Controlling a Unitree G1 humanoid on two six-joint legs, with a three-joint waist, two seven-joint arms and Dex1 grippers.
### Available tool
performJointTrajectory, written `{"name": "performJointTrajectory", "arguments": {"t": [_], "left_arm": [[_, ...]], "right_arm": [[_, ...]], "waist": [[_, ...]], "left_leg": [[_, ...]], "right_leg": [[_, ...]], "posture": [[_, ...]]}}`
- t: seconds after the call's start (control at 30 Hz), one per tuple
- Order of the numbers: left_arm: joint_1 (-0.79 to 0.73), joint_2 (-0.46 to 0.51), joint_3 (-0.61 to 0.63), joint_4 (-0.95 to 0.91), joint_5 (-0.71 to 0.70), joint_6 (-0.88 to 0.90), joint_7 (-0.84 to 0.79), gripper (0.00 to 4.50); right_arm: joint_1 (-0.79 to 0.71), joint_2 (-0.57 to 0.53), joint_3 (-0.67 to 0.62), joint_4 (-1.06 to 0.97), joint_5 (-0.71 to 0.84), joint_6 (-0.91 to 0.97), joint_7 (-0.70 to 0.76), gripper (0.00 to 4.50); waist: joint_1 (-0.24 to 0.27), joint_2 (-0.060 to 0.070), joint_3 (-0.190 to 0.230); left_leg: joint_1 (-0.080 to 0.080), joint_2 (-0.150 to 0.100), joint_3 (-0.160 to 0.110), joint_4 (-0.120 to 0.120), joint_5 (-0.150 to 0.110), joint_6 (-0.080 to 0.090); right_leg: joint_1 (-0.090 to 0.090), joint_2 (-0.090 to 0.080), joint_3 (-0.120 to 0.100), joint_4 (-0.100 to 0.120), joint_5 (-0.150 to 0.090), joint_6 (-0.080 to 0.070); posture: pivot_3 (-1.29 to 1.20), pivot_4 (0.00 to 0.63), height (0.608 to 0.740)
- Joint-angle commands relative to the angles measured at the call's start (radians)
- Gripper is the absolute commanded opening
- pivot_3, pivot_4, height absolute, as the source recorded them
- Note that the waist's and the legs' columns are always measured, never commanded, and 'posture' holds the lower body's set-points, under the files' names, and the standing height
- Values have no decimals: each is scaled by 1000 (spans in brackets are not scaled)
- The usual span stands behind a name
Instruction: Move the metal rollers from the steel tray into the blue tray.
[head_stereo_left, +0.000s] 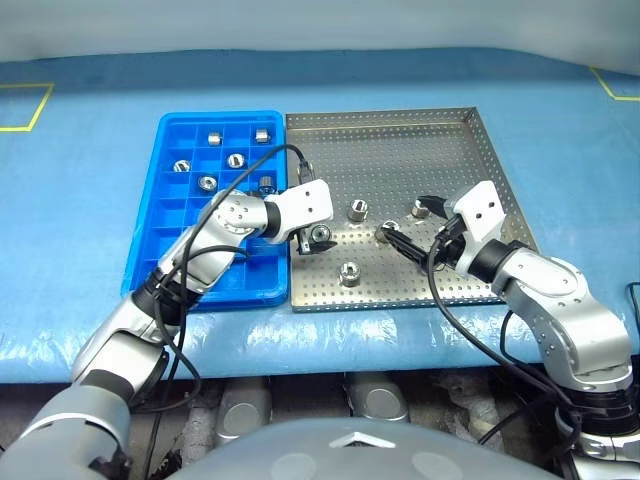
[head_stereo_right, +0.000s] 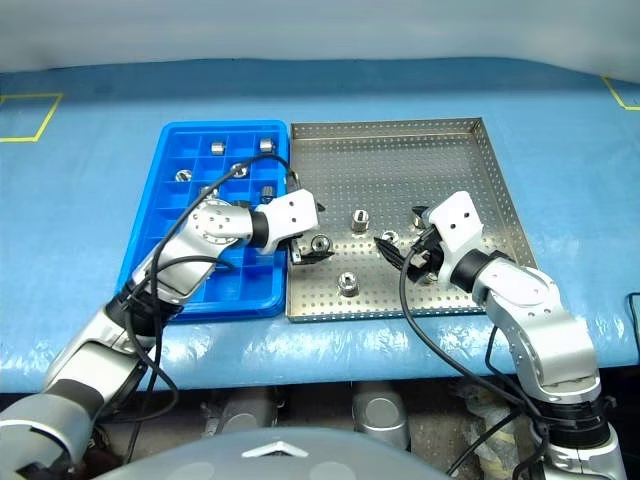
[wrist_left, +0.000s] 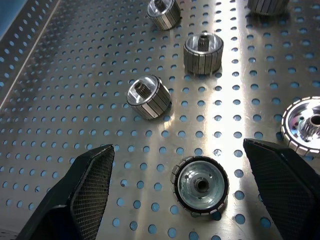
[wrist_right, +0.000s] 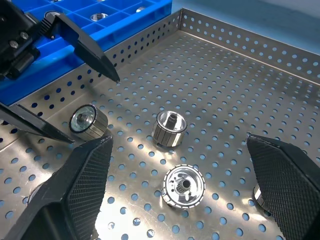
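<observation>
I'm looking at a workshop or factory-style test station. The counter (head_stereo_left: 90, 250) is wrapped in blue plastic sheeting, with yellow tape lines (head_stereo_left: 30, 108) marking zones on it. A perforated steel tray (head_stereo_left: 400, 150) holds small machined metal rollers (head_stereo_left: 357, 210), beside a blue tray (head_stereo_left: 170, 215) gridded for sorting parts.

A table (head_stereo_left: 90, 260) under a blue cloth spans the view, with yellow tape marks (head_stereo_left: 28, 108) at its far corners, a pale wall (head_stereo_left: 320, 25) behind and glare on the cloth's near edge
</observation>
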Motion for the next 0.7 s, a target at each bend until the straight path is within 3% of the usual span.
{"name": "performJointTrajectory", "arguments": {"t": [0.03, 0.07, 0.17, 0.43, 0.7], "left_arm": [[-13, -6, -33, 30, 46, 27, -14, 4500], [-13, -9, -33, 34, 49, 38, -15, 4500], [-14, -36, -16, 54, 54, 59, -3, 3914], [-11, -43, -8, 43, 59, 84, -13, 1330], [2, -41, 28, 5, 28, 100, -15, 1330]], "right_arm": [[14, 5, -21, -38, -6, -25, -12, 4488], [16, 6, -22, -39, -7, -26, -13, 4488], [19, 6, -24, -41, -8, -28, -17, 4500], [3, 9, -16, -26, -23, -37, -24, 4500], [-13, 15, 2, -10, -35, -46, -15, 4500]], "waist": [[-2, 1, -1], [-4, 1, -1], [-16, 1, -1], [-27, 1, -1], [-27, 1, -1]], "left_leg": [[0, 0, 0, 0, 0, 0], [0, 0, 0, 0, 0, 0], [1, 0, 1, 2, 0, 0], [1, 1, 1, 2, 0, 0], [1, 1, 1, 2, 0, 0]], "right_leg": [[0, 0, 0, 0, 0, 0], [0, 0, 0, 0, 0, 0], [1, 0, 1, 1, 0, 1], [1, 1, 1, 1, 1, 1], [1, 1, 1, 1, 1, 1]], "posture": [[-162, 150, 740], [-162, 150, 740], [-166, 150, 740], [-156, 150, 740], [-141, 150, 740]]}}
